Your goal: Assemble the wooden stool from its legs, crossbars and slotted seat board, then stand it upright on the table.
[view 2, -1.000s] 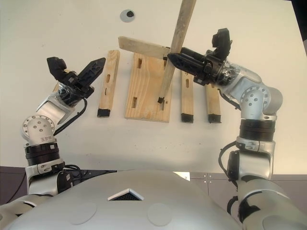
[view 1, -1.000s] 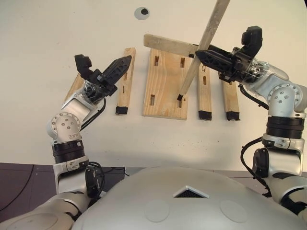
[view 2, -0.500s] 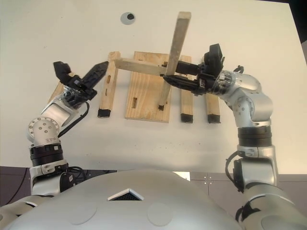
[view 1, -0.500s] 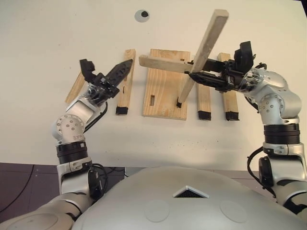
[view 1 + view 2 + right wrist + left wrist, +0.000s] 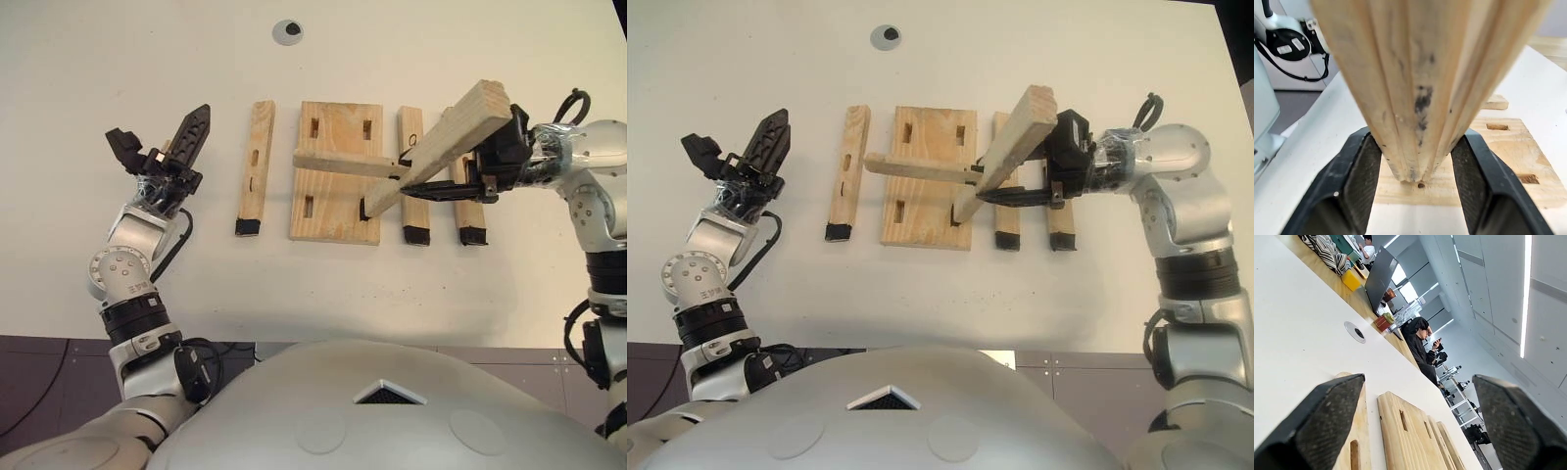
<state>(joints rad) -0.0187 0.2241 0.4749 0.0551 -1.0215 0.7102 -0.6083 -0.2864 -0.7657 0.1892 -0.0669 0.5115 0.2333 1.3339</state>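
White counter [image 5: 118, 59] carries the slotted seat board [image 5: 328, 217], which lies flat at its middle. One loose leg [image 5: 255, 166] lies flat to the board's left and two more legs [image 5: 417, 220] to its right. A fourth leg [image 5: 451, 132] is tilted, its black-capped foot at the board's near right slot. A crossbar [image 5: 338, 164] juts from it over the board. The right hand [image 5: 1418, 147] is clamped on this leg. The left hand [image 5: 159, 127] hangs spread and empty, over another loose wooden piece at the far left.

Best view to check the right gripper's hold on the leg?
Right wrist view: the right gripper has its fingers pressed on both sides of the leg, seen close up. The eye views show the leg tilted, its dark foot at the seat board, a crossbar joined to it, the grip side-on.
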